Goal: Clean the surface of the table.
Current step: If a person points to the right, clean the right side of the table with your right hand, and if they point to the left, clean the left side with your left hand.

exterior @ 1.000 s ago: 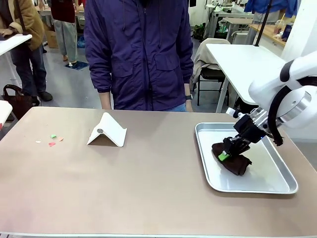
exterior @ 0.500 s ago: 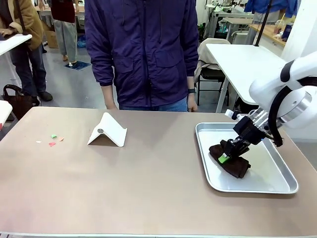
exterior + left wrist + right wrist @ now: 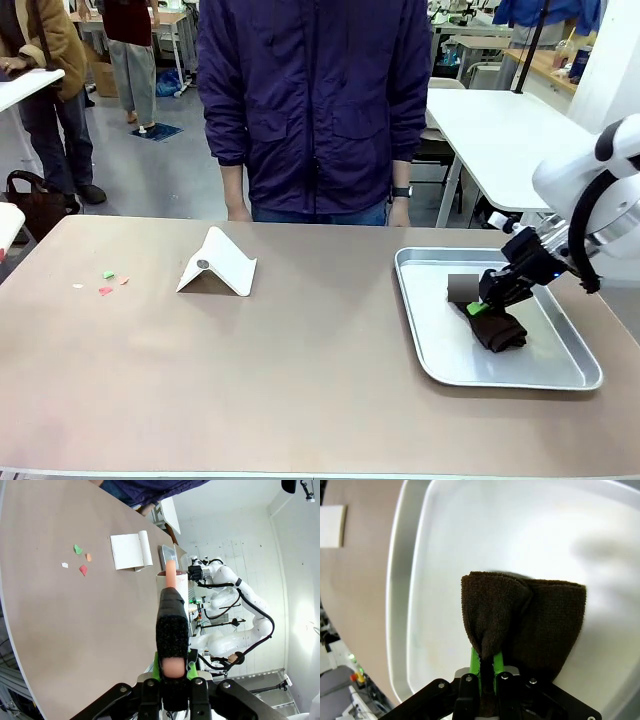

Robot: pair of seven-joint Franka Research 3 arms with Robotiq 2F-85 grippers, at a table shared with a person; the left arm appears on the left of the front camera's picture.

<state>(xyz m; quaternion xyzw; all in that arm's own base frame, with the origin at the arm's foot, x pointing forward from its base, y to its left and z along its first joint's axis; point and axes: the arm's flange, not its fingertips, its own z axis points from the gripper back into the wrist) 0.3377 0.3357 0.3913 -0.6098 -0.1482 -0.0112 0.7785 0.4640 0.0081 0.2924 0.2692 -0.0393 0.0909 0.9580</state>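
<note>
Right wrist view: right gripper [image 3: 486,662] fingers clamped on a fold of brown cloth [image 3: 535,615]; silver tray [image 3: 415,580] lies beyond the fingertips. Left gripper [image 3: 172,602] fingers clamped on a black and orange object; table [image 3: 65,625] spreads beyond its fingertips.

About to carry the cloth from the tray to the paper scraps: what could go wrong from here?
1. The right gripper pinches just one fold of the brown cloth in its jaws; the rest sags onto the tray, so it might slip or snag the rim.
2. The white folded stand sits between tray and scraps; a low pass could knock it.
3. The scraps lie near the left edge of the table; a wipe might push them off.
</note>
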